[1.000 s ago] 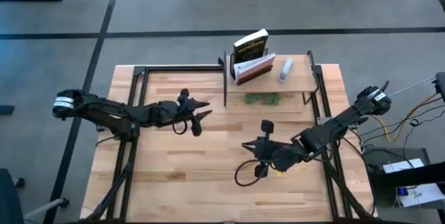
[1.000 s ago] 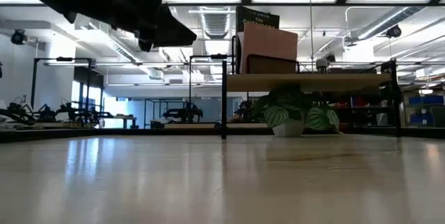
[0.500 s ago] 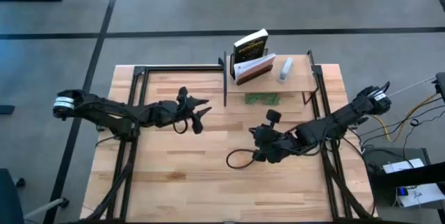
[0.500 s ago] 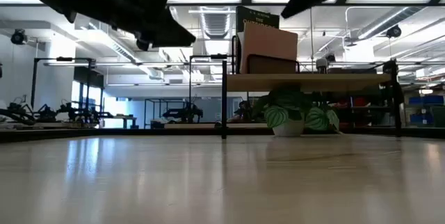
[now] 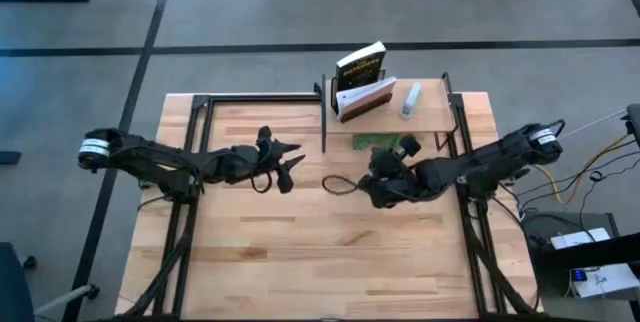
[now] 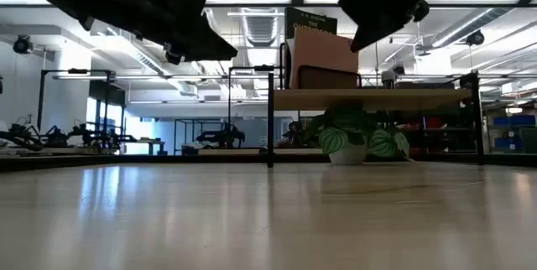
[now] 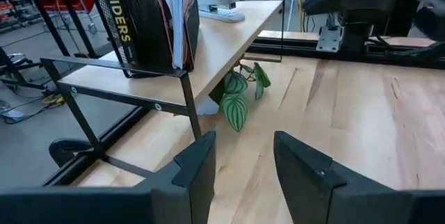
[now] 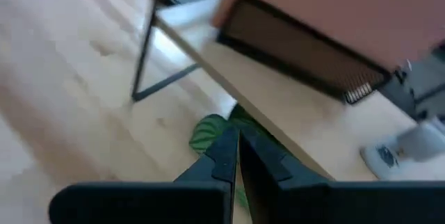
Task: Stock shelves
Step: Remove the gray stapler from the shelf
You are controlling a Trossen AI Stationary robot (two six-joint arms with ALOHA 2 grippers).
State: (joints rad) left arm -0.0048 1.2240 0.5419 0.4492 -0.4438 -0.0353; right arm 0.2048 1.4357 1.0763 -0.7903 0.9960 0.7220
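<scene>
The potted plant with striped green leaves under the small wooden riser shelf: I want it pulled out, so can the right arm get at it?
Probably yes: the right gripper, shut, hangs before the shelf's open front, facing the plant.

Light wood shelf [image 5: 428, 110] (thin black metal legs), glossy butcher-block tabletop [image 5: 260, 252]

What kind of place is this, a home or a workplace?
Most likely a robotics lab or workshop. The wooden table stands on a bare grey floor, long ceiling lights run overhead, and other benches with equipment stand behind.
</scene>
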